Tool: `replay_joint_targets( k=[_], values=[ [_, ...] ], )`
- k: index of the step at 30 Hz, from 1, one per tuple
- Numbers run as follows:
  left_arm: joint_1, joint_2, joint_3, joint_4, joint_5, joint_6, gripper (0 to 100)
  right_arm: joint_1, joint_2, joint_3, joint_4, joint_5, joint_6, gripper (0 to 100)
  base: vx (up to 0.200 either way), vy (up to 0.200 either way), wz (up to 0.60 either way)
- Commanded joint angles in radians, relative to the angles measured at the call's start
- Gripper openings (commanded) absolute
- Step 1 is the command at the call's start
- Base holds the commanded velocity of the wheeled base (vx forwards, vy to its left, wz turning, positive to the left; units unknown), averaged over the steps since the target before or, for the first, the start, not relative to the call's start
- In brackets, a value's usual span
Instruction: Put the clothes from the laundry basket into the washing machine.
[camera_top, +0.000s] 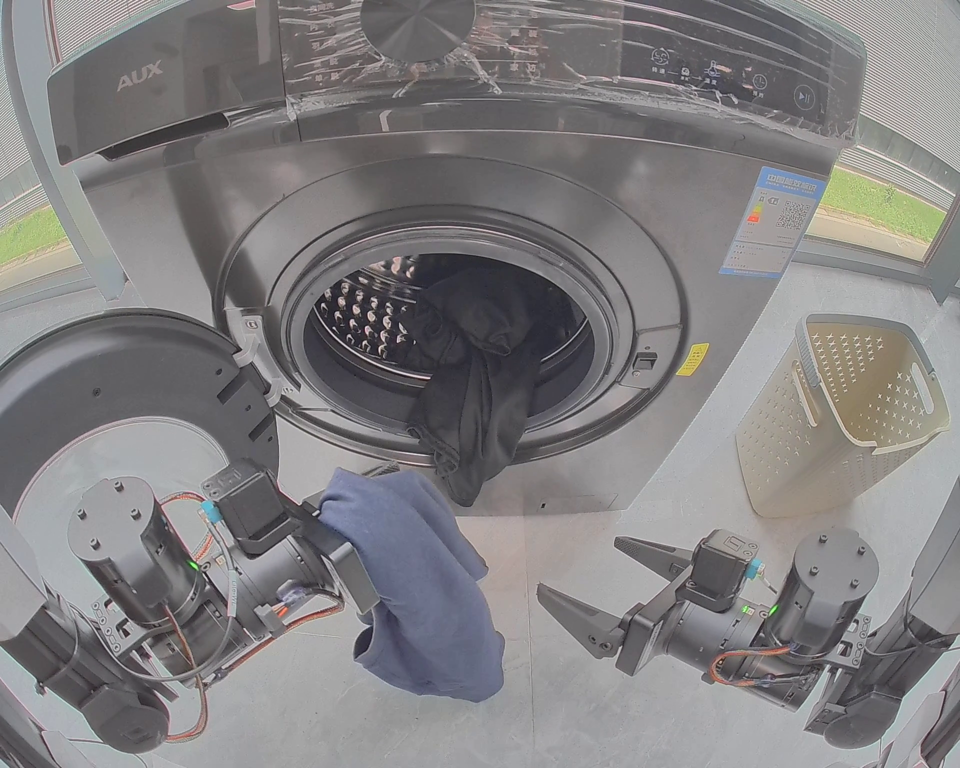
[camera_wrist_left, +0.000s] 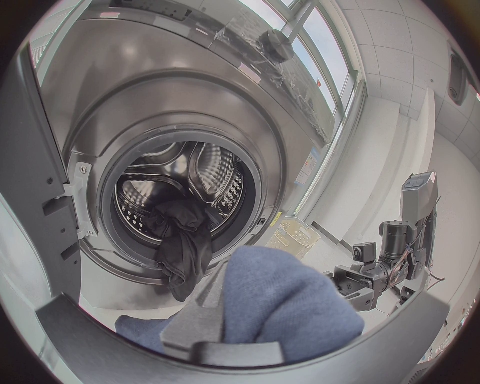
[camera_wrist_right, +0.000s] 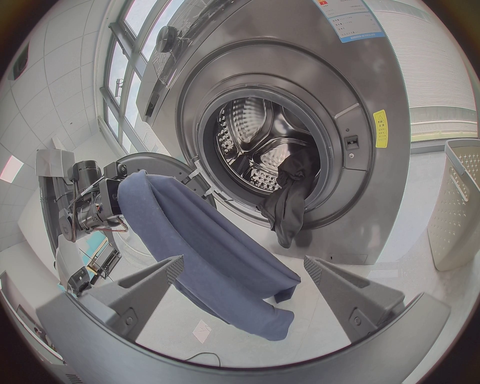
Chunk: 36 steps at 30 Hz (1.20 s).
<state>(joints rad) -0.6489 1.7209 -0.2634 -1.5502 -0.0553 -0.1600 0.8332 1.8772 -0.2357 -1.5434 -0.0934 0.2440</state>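
Two hands — left hand (camera_top: 345, 560) grips a blue garment (camera_top: 430, 600), right hand (camera_top: 580, 568) gapes empty; beyond them a black garment (camera_top: 480, 400) hangs from the washing machine (camera_top: 600, 190).

The head camera looks forward and down from close range at the washing machine (camera_top: 450, 170) at 12 o'clock, with the laundry basket (camera_top: 790, 440) near 2 o'clock. The left wrist camera peers past the left gripper (camera_wrist_left: 222, 310) and blue garment (camera_wrist_left: 285, 300) up into the drum (camera_wrist_left: 200, 170). The right wrist camera, seemingly lower, faces it across the right gripper (camera_wrist_right: 242, 262). All three share the drum and black garment (camera_top: 480, 400).
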Motion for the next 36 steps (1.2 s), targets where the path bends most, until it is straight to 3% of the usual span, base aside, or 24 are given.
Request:
replay_joint_targets(
  k=[1,15,27,31,36],
  values=[
    [-0.003,0.026,-0.002,-0.001,0.000,0.000,0,0.000,0.000,0.001,0.000,0.000,0.000,100,0.200,0.000,0.00],
    [-0.005,0.031,-0.005,-0.002,-0.003,0.000,0,0.009,-0.003,0.010,-0.001,0.000,0.000,100,0.200,0.000,0.00],
    [-0.003,0.052,-0.048,0.001,0.011,0.016,0,0.106,-0.050,0.105,0.000,0.031,-0.022,100,0.000,0.000,0.00],
    [-0.031,0.184,-0.152,-0.001,0.065,0.020,0,0.109,-0.050,0.101,0.000,0.029,-0.029,100,0.000,0.000,0.00],
    [-0.032,0.307,-0.226,-0.002,0.071,0.028,0,0.109,-0.055,0.104,0.000,0.029,-0.031,100,0.000,0.000,0.00]
  ],
)
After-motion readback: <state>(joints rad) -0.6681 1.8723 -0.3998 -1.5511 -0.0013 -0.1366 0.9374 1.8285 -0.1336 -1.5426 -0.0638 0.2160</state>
